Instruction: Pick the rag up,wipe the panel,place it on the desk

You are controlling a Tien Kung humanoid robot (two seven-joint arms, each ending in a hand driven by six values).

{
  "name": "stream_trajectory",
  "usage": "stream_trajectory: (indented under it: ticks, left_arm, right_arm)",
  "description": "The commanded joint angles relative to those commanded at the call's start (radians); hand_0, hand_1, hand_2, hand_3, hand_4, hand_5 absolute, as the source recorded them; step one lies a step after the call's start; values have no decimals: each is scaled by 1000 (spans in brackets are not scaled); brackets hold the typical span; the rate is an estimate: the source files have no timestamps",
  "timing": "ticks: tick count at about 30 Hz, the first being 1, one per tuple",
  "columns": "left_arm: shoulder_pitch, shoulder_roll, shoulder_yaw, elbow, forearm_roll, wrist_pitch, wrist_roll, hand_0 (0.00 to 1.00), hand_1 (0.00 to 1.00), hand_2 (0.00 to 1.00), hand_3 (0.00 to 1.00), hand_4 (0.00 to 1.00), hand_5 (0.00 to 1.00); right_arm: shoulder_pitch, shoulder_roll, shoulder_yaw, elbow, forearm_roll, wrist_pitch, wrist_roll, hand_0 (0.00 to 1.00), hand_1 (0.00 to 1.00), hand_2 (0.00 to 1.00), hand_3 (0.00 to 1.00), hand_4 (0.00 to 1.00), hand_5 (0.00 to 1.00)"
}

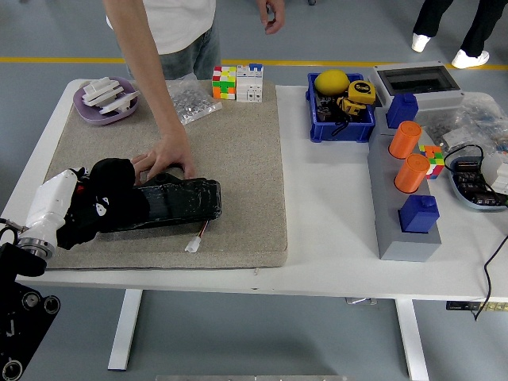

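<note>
Grey felt matting (238, 159) covers the left half of the white table (333, 238). On it lies the black panel (178, 202), and at its left end the black rag (107, 198) sits bunched under the robot's left hand (87, 210), fingers wrapped in the cloth. A person's hand (165, 163) presses on the panel's far edge, steadying it. The rag seems close to running off the panel's end; likely risks are dragging the panel or brushing that hand.

Black rag (103, 202), glossy black panel (178, 202), beige mat (238, 159), white table (333, 238)
</note>
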Motion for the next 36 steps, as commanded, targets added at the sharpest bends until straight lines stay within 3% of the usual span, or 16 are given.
stream_trajectory:
  ticks: [7, 14, 20, 36]
  left_arm:
    - [2, 1, -9, -3, 6, 3, 4, 295, 356, 536, 503, 259, 2]
    - [-18, -6, 38, -18, 0, 9, 5, 296, 356, 535, 501, 265, 2]
    - [-54, -16, 107, -19, -9, 4, 16, 296, 356, 535, 501, 266, 2]
    - [-128, -5, 336, -40, -31, -10, 32, 297, 357, 534, 501, 269, 2]
  right_arm:
    - [0, 0, 7, 0, -6, 0, 1, 704, 614, 584, 567, 974, 425]
    - [2, 0, 19, 0, -19, 3, 1, 704, 612, 585, 569, 976, 425]
    - [4, -1, 25, 0, -24, 3, 1, 703, 612, 585, 569, 976, 424]
    - [11, -5, 24, 0, -24, 0, -1, 703, 612, 586, 569, 979, 432]
